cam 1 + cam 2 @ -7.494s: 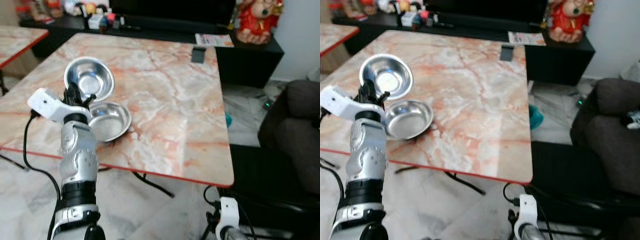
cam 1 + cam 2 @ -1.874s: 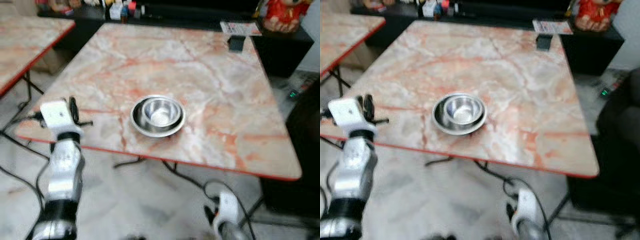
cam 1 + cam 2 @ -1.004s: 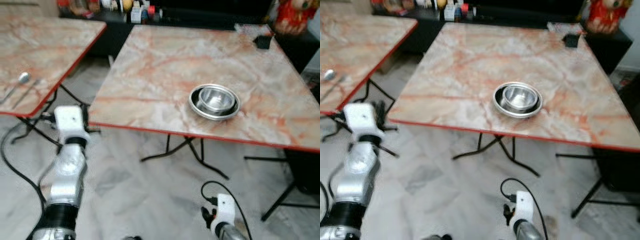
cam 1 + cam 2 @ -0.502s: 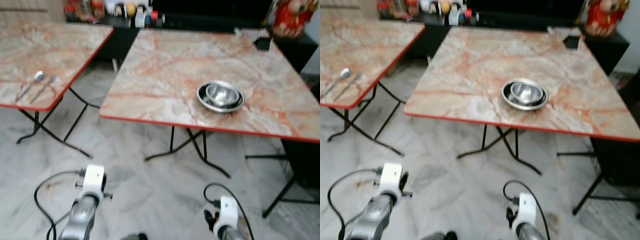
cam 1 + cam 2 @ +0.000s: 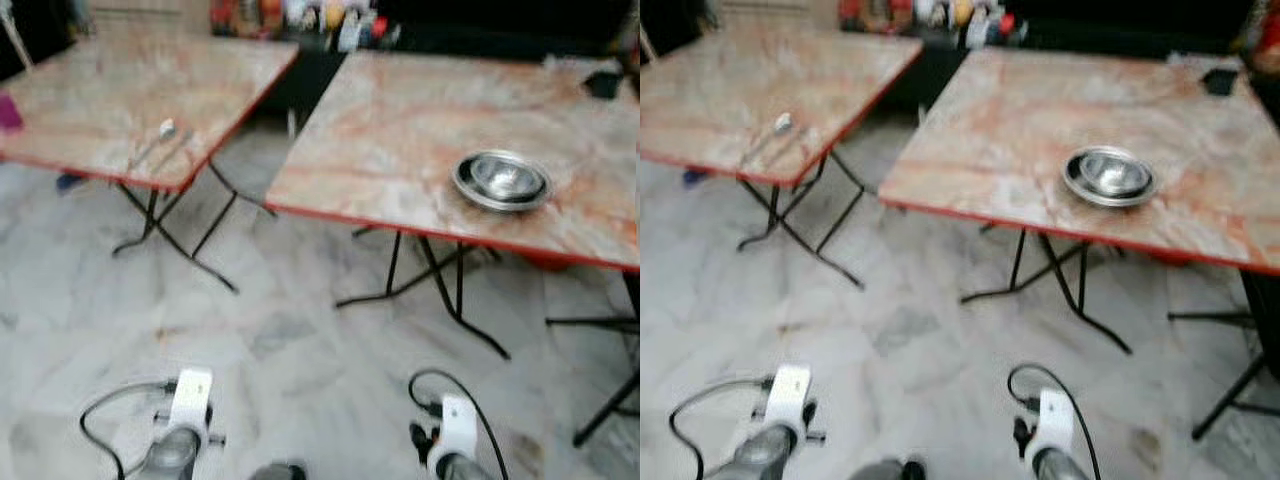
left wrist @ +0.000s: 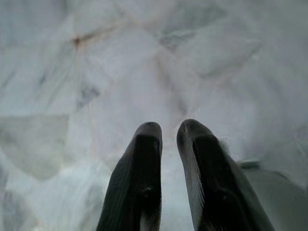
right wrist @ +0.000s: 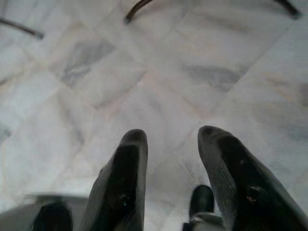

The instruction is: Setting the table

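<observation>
Left eye view: two marble-patterned folding tables with red edges stand side by side on a pale marble floor [image 5: 260, 330], the picture somewhat blurred.
Right-hand table [image 5: 420, 120]: the nearer one to the robot's right, on crossed black legs.
Bowls [image 5: 502, 180]: two steel bowls, the smaller nested inside the wider, sit on the right-hand table close to its front edge.
Left-hand table [image 5: 100, 100]: set apart from the other by a narrow gap.
Spoon [image 5: 160, 135]: lies near the front right corner of the left-hand table, beside a second thin utensil [image 5: 178, 148] too blurred to name.
Magenta object [image 5: 8, 110]: at the far left edge of the left-hand table, too cut off to identify.
Back of room: a dark low cabinet [image 5: 330, 30] with small colourful items on top, all blurred.
Left gripper [image 6: 168, 132]: hangs low over the floor, holding nothing, its two black fingers [image 6: 144, 163] nearly together with only a slim gap.
Right gripper [image 7: 171, 139]: also down by the floor, empty, fingers [image 7: 122, 178] clearly spread apart.
Wrists: both white wrist units show at the bottom of the head views, each trailing a black cable [image 5: 440, 385].
</observation>
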Robot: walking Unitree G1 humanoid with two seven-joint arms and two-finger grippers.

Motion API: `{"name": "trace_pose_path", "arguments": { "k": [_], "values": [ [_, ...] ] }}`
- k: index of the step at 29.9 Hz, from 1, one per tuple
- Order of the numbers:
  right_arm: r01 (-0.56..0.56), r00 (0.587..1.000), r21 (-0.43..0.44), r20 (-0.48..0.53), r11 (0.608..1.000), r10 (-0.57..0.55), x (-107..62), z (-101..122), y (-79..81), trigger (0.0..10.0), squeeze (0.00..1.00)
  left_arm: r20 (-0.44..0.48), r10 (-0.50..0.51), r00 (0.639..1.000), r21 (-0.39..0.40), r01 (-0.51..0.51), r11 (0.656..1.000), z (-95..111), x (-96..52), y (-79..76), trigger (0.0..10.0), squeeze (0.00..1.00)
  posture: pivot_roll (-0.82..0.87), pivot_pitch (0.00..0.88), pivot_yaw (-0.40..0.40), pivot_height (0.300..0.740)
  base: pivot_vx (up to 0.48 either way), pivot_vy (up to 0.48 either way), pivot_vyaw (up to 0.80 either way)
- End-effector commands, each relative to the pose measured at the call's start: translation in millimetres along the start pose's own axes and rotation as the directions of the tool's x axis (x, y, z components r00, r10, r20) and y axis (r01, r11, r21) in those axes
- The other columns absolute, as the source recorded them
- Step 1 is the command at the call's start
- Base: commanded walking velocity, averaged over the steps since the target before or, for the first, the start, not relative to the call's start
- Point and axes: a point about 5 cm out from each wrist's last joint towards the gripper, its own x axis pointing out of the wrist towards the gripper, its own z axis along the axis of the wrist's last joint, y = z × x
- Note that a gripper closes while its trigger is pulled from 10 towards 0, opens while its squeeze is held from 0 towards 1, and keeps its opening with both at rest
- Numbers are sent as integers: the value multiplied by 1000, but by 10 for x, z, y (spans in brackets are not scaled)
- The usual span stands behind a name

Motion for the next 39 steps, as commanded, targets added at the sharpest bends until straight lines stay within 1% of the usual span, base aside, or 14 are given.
{"name": "trace_pose_path", "arguments": {
  "k": [1,3,6,10,12,18,24,25,27,30,34,39],
  "values": [
    [11,1000,26,-19,1000,-11,-11,-59,0,10000,0,-11,14,1000,-5,-14,1000,2,6,36,10000,0,47,117,-1,740,0,326,0],
    [19,1000,32,-25,999,-18,-13,-70,-8,10000,0,-20,17,1000,-14,-18,1000,-7,8,42,10000,0,48,121,0,740,0,326,0],
    [19,999,33,-27,999,-19,-14,-75,-5,10000,0,-30,-2,1000,17,2,1000,-14,12,18,10000,0,51,124,-1,740,0,325,-333],
    [29,999,21,-22,999,-29,-15,-67,-20,10000,0,-39,-2,999,11,3,1000,-22,13,12,10000,0,49,126,1,740,0,336,-238],
    [54,999,26,-8,998,-54,-15,-44,-49,10000,0,-43,-9,999,10,9,1000,-19,16,7,10000,0,47,121,1,740,0,347,0],
    [34,999,19,-10,999,-34,-11,-41,-29,10000,0,-50,-16,999,41,18,999,-5,23,-2,10000,0,50,108,5,740,0,341,0],
    [24,1000,16,-15,1000,-23,-8,-49,2,10000,0,-81,-42,996,47,46,998,-49,18,-39,10000,0,47,90,9,740,0,0,0],
    [22,1000,12,-19,1000,-22,-10,-57,2,10000,0,-80,-52,995,38,56,998,-59,14,-54,10000,0,48,82,9,740,0,0,0],
    [23,1000,8,-19,1000,-23,-10,-59,1,10000,0,-103,-49,994,63,56,996,-88,10,-61,10000,0,44,78,11,740,0,0,0],
    [27,999,5,-19,1000,-27,-12,-59,-11,10000,0,-105,-48,993,37,53,998,-106,5,-69,10000,0,43,70,11,740,0,0,0],
    [27,1000,6,-12,1000,-27,-10,-39,-24,10000,0,-116,-49,992,43,54,998,-120,2,-70,10000,0,37,52,12,740,279,0,0],
    [27,1000,7,-11,1000,-27,-10,-36,-24,10000,0,-120,-48,992,39,53,998,-127,1,-68,10000,0,37,52,12,740,300,0,0]
  ]
}}
